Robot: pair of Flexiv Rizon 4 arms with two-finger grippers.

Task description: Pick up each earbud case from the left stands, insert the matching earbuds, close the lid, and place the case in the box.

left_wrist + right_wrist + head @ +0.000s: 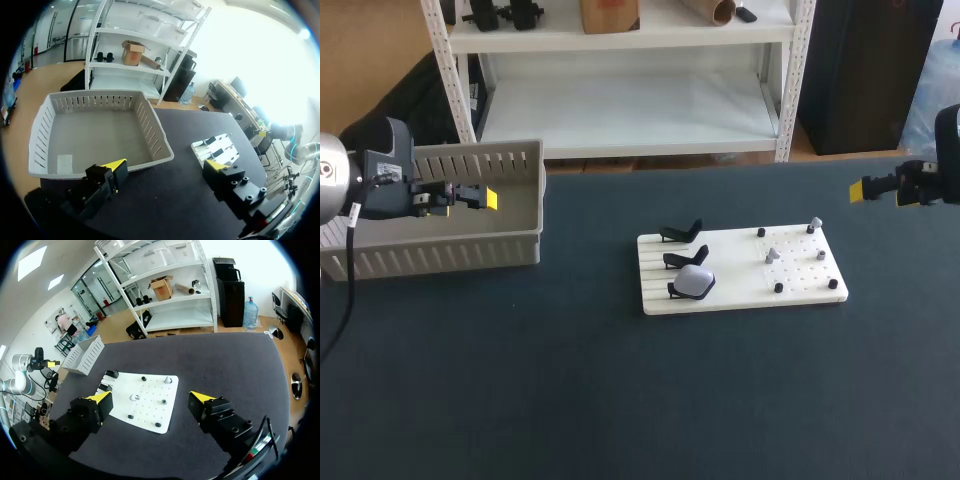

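Head view: the left gripper (470,200) hangs over the box (440,258), fingers apart and empty. The right gripper (870,190), also empty, sits off the board (740,300) at its 2 o'clock. The one case (695,283) rests on the nearest stand, at the board's 7 o'clock corner. It is well apart from the left gripper, at about its 4 o'clock. To lift it cleanly, I would straddle the case squarely, close gently, then draw it up off the stand without dragging the board.

Left wrist view: the left gripper (166,167) is spread wide. The box (155,135) is ahead at 11 o'clock and the board (212,145) at 1 o'clock. I cannot pick out the case.

Right wrist view: the right gripper (151,399) gapes to the right of the board (150,415). The case is hidden.
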